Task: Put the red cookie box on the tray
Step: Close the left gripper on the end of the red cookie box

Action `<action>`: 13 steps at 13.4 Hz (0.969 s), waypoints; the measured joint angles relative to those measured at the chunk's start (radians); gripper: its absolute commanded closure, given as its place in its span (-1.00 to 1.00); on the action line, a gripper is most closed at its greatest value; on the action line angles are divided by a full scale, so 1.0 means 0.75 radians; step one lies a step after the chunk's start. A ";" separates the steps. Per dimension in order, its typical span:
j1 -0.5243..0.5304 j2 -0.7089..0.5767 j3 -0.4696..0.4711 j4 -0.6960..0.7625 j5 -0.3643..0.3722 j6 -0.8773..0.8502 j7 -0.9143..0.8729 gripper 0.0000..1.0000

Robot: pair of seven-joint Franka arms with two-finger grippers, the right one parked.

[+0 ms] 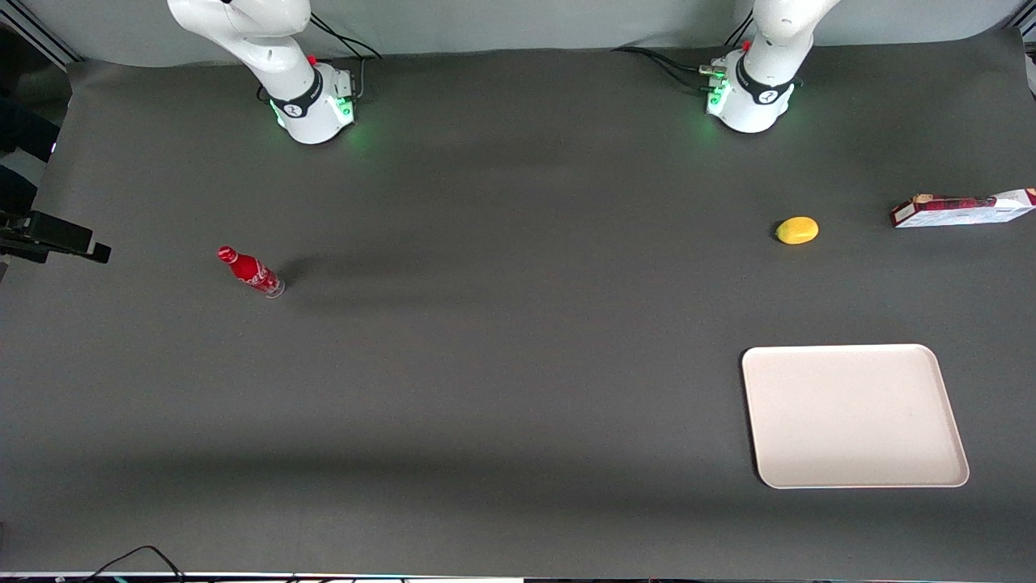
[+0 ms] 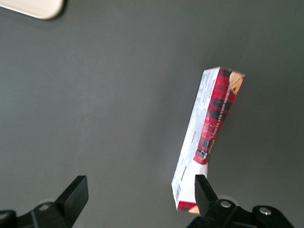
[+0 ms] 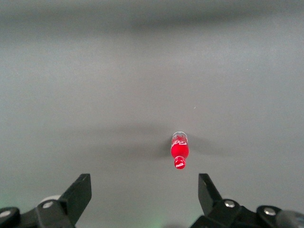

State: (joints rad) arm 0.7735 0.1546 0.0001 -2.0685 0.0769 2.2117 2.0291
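You are viewing the red cookie box (image 2: 209, 137) standing on its white narrow side, farther from the front camera than the tray (image 1: 854, 414); the gripper (image 2: 140, 197) is hovering above it, jaws spread.

A big dark grey worktop (image 1: 486, 389) is seen under soft light, and a pale wall (image 1: 526, 24) is seen above it.

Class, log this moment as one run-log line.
hand: open, above table, holding nothing | red cookie box: on its narrow side, on table, ungrasped | tray: no box on it | step: pre-grasp
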 measured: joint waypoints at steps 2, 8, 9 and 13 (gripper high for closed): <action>0.036 0.000 -0.002 -0.121 -0.012 0.127 0.115 -1.00; 0.158 0.000 -0.002 -0.312 -0.080 0.249 0.361 -1.00; 0.165 0.000 -0.002 -0.326 -0.080 0.266 0.372 -1.00; 0.210 0.004 -0.002 -0.421 -0.081 0.385 0.410 -1.00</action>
State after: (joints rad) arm 0.9307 0.1576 -0.0014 -2.3841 0.0158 2.5002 2.3364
